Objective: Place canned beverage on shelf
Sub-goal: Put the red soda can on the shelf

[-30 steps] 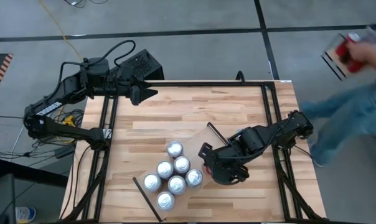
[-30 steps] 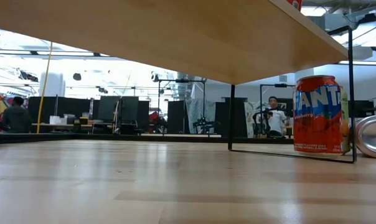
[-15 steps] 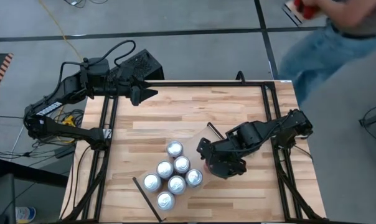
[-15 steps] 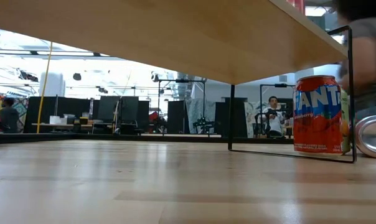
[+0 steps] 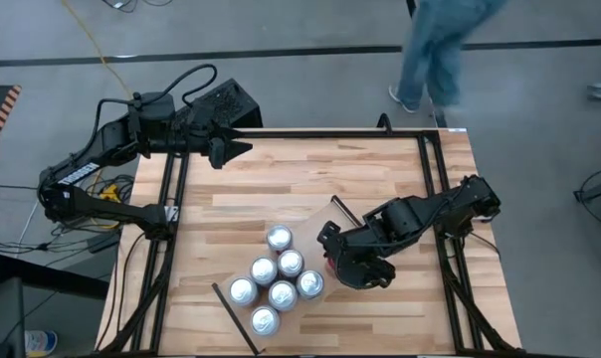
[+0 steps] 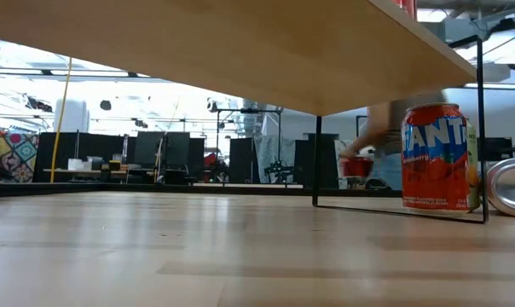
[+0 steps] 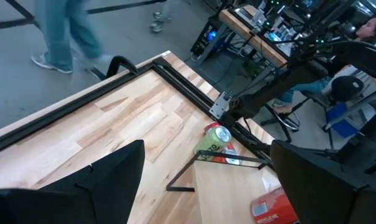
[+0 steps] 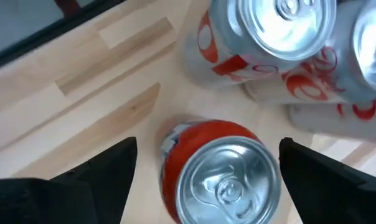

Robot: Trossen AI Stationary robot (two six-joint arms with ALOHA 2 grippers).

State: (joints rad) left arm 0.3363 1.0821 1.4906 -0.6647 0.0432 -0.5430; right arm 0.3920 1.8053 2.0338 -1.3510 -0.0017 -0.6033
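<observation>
can (image 8: 219, 163): red, silver top, upright on the pale shelf (image 5: 305, 239) beside the silver cans | right gripper (image 5: 355, 270): above it, fingers spread apart, not touching | silver cans (image 5: 277, 268): seven, clustered upright on the shelf | left gripper (image 5: 243, 147): parked at the table's (image 5: 281, 169) far edge, fingers apart
</observation>
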